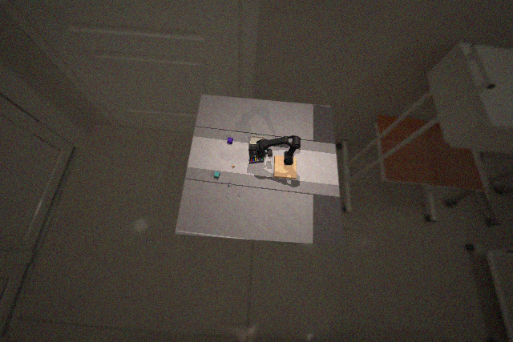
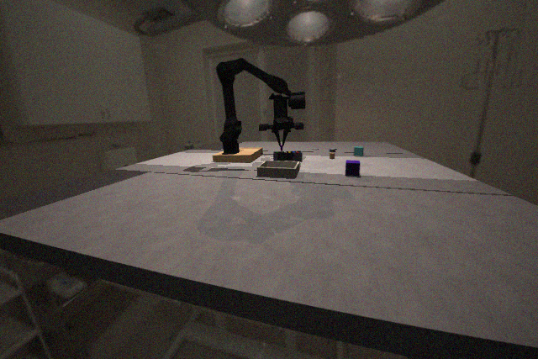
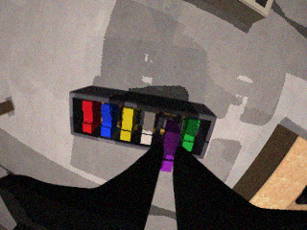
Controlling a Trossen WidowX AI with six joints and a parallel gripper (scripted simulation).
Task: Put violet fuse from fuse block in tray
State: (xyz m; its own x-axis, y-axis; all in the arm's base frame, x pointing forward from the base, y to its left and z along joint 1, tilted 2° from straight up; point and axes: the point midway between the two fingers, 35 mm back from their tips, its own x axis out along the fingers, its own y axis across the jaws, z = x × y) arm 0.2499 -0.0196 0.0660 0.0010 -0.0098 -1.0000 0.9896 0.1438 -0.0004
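My gripper point(image 2: 281, 145) point(image 3: 168, 149) is shut on the violet fuse point(image 3: 170, 141), which hangs roughly upright between the fingertips. In the exterior view the fuse's lower end is at or just above the top of the black fuse block point(image 2: 287, 156) point(image 3: 96, 91); any small gap is hard to judge. The wrist view shows the red point(image 3: 88, 115), blue point(image 3: 106, 122), yellow point(image 3: 127, 124), white point(image 3: 147, 134) and green point(image 3: 190, 134) fuses in the block. The fingertips look close to the white and green ones. The grey open tray point(image 2: 277, 171) stands beside the block, with nothing visible inside.
The arm stands on a wooden base point(image 1: 284, 172) point(image 2: 243, 156) point(image 3: 284, 177). A purple cube point(image 1: 229, 140) point(image 2: 352, 168), a teal cube point(image 1: 216, 174) point(image 2: 358, 151) and a small brown item point(image 1: 232, 166) point(image 2: 331, 154) lie beyond the block, away from the base. Shadows cross the table.
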